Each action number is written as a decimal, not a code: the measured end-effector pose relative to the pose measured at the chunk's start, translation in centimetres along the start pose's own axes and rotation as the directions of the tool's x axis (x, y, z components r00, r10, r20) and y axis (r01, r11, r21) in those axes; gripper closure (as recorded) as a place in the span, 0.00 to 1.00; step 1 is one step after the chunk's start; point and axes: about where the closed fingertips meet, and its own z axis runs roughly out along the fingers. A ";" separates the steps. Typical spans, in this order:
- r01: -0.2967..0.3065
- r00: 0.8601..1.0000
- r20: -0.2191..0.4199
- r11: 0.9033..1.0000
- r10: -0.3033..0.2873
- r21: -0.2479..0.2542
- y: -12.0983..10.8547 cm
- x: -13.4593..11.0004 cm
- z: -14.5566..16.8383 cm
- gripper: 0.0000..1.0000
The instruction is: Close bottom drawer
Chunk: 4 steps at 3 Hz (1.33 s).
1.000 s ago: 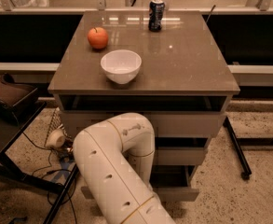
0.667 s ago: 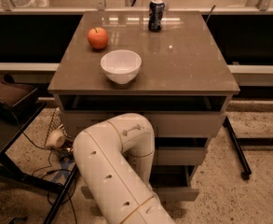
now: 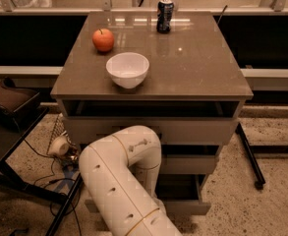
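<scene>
The bottom drawer [image 3: 188,207] is the lowest of the cabinet's three pale drawers. It stands pulled out, with its dark inside showing above its front. Its handle is hidden behind my arm. My white arm [image 3: 120,180] bends up from the lower edge and reaches toward the drawer fronts. The gripper is hidden behind the arm's elbow, somewhere in front of the lower drawers. The middle drawer [image 3: 190,164] and the top drawer [image 3: 195,130] sit above it.
On the brown cabinet top [image 3: 202,68] stand a white bowl [image 3: 127,69], a red apple [image 3: 103,40] and a dark can [image 3: 165,15]. A dark chair [image 3: 8,107] and cables lie at the left. A black table leg [image 3: 249,156] stands at the right.
</scene>
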 end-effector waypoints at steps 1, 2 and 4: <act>-0.001 1.000 0.029 0.999 -0.001 0.046 -1.0 -0.9 1.8 1.00; -0.001 0.999 0.033 0.999 0.000 0.051 -1.2 -1.1 2.0 1.00; -0.034 0.999 0.034 0.999 0.035 -0.019 1.4 -1.3 0.6 1.00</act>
